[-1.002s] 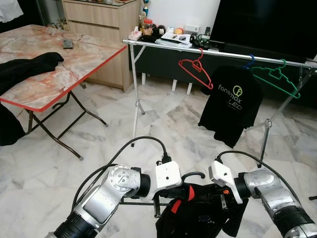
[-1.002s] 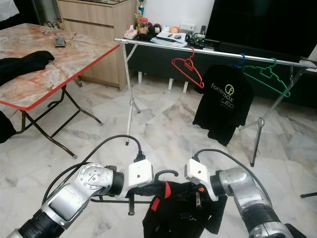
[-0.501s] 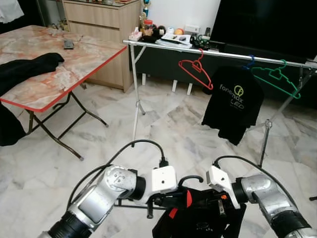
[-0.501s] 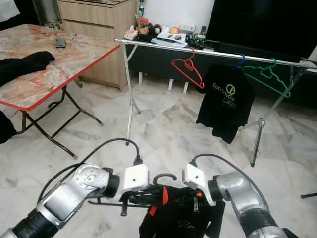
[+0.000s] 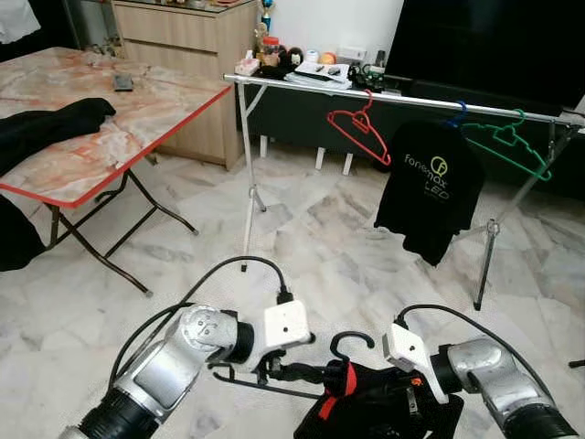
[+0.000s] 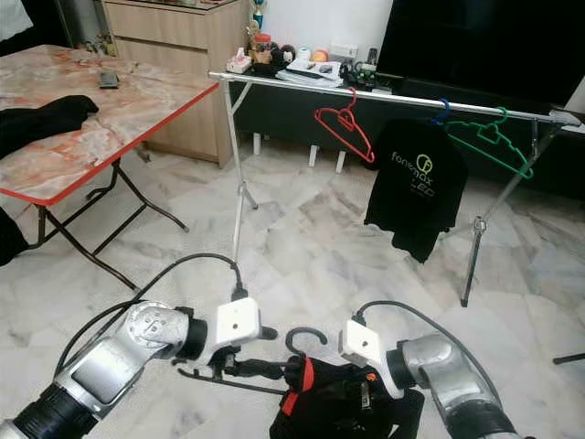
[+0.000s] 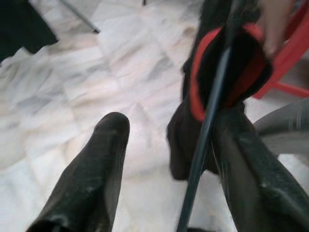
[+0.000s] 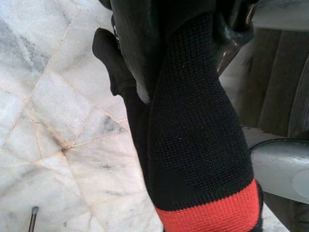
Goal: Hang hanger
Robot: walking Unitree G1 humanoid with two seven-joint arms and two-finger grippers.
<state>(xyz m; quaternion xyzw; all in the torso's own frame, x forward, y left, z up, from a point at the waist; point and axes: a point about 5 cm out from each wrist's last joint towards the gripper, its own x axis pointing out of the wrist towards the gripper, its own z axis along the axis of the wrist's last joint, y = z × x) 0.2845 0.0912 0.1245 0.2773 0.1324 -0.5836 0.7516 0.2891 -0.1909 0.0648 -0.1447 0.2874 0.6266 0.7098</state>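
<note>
"fonemax LED" showing on hanging shirt [image 5: 428, 187]. Left gripper [image 7: 164, 159] fingers gaping, hanger [image 7: 207, 125] wire passing between. Right gripper [image 5: 411, 402] clamping garment [image 8: 193, 121].

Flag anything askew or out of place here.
The red hanger and green hanger on the rail hang tilted, not level. Black clothing lies heaped on the table, spilling over its edge. Nothing looks damaged.

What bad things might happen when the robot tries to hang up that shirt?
1. The left gripper looks open around the black hanger, so it might slip.
2. The black shirt droops low and could slide off.
3. The rail already holds a red hanger and a hung T-shirt, which could get bumped.
</note>
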